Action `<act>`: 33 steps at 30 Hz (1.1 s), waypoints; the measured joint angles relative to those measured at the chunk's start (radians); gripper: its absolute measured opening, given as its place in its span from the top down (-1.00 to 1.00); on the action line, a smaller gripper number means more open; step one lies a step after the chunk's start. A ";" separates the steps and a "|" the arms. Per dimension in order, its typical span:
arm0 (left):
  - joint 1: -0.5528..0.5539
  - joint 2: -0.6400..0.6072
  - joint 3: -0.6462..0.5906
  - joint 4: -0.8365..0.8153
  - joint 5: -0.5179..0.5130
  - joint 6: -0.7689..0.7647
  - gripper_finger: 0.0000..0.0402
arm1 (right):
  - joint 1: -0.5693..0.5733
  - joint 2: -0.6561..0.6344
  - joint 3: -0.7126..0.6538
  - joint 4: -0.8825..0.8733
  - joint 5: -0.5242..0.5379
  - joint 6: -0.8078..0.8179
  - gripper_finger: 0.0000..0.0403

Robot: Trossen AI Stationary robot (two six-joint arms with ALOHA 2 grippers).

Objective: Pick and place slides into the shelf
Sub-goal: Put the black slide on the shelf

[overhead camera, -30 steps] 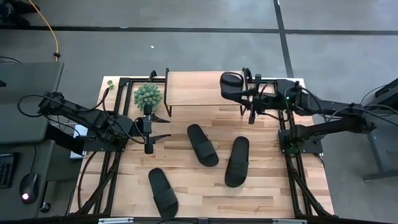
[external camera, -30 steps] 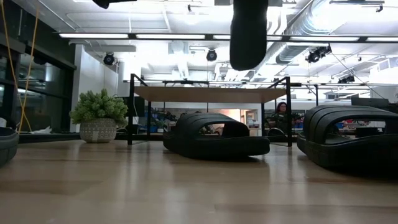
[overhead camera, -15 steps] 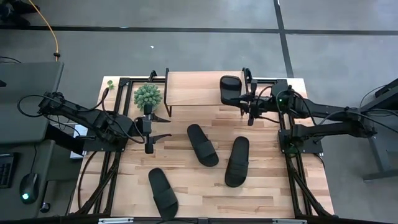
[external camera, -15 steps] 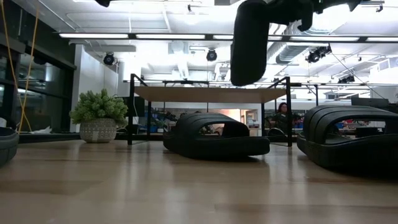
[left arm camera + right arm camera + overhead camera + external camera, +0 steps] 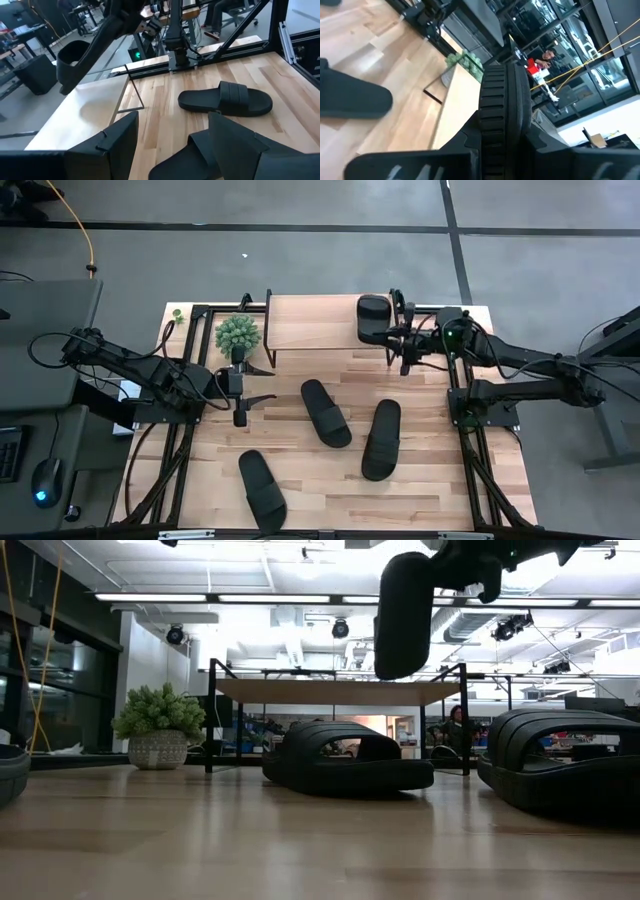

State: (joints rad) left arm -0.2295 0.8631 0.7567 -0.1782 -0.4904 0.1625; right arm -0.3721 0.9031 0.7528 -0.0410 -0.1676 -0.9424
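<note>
Four slides show in all: three lie flat on the bench and one hangs in the air. The held slide is pinched by one end of its sole between the fingers of the right gripper, above the right end of the shelf, clear of its top. In the low view it hangs on end, sole upright, higher than the shelf top. In the right wrist view the sole fills the middle, so the fingertips themselves are hidden behind it.

Nothing sits on the shelf top in the overhead view. In the low view the space under the top is largely screened by the nearest slide, so what lies there cannot be told.

The middle slide lies on a slant in front of the shelf; another slide is just to its right, apart from it. The third slide lies near the front edge, well apart from both.

A small plant in a pot stands beside the shelf's left end.

The left gripper hovers just in front of the plant, its fingers spread and holding nothing.

In the low view one slide is cut off at the left edge, another at the right edge. A person sits far back in the room, too small to make out.
</note>
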 joint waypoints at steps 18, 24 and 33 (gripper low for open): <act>0.000 0.000 0.000 0.085 -0.016 0.110 -0.10 | -0.271 0.088 0.000 0.015 -0.264 -0.038 0.80; 0.000 0.000 0.000 0.082 -0.018 0.075 -0.10 | -0.300 0.165 0.000 0.054 -0.308 -0.039 0.80; 0.000 0.000 0.000 0.070 -0.018 0.072 -0.10 | -0.327 0.187 0.000 0.037 -0.303 -0.014 0.81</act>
State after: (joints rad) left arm -0.2295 0.8631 0.7567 -0.1081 -0.5087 0.2344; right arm -0.6993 1.0900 0.7528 -0.0038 -0.4710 -0.9567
